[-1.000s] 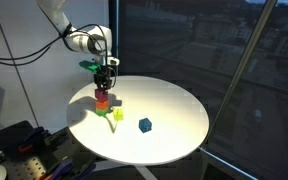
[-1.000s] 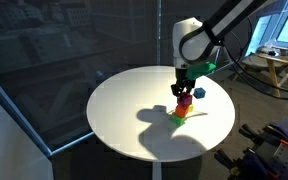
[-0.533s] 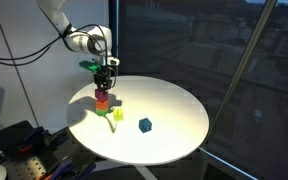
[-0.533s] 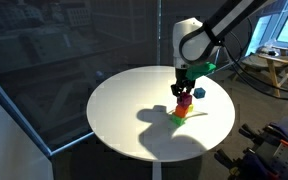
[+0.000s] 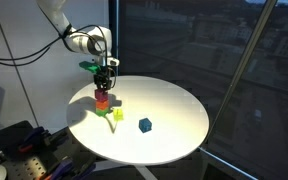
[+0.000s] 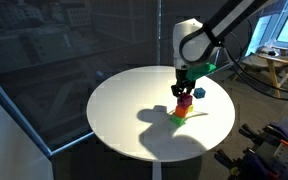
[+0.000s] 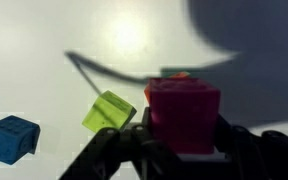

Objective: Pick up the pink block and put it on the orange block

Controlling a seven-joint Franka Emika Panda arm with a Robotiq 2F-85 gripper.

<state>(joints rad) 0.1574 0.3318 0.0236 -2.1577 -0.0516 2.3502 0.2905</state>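
**In an exterior view.** Round white table [image 5: 174, 105]. The arm comes in from the upper left and the gripper [image 5: 102, 87] points straight down near the table's edge. Its fingers are clamped on the pink block [image 5: 101, 92]. The pink block is directly over the orange block [image 5: 102, 101] (at this size it cannot be told whether the faces touch). The yellow-green block [image 5: 114, 113] lies just beside the orange block. The blue block [image 5: 145, 125] stands apart, further in on the tabletop.

**In an exterior view.** Same table [image 6: 124, 110], with the arm entering from the upper right. The gripper [image 6: 184, 89] is vertical and closed around the pink block [image 6: 184, 95], with the orange block [image 6: 182, 105] directly under it. The yellow-green block [image 6: 178, 116] is at the foot of the stack on the far side. The blue block [image 6: 198, 92] is close by, on the far side of the stack.

**Wrist view.** The pink block [image 7: 184, 112] fills the lower centre, held on both sides by the dark fingers [image 7: 246, 150] (a firm grip, no gap showing). A sliver of the orange block [image 7: 178, 75] shows past the pink block's top edge. The yellow-green block [image 7: 109, 112] is tilted, just left of the pink one. The blue block [image 7: 11, 138] is at the far left, well apart.
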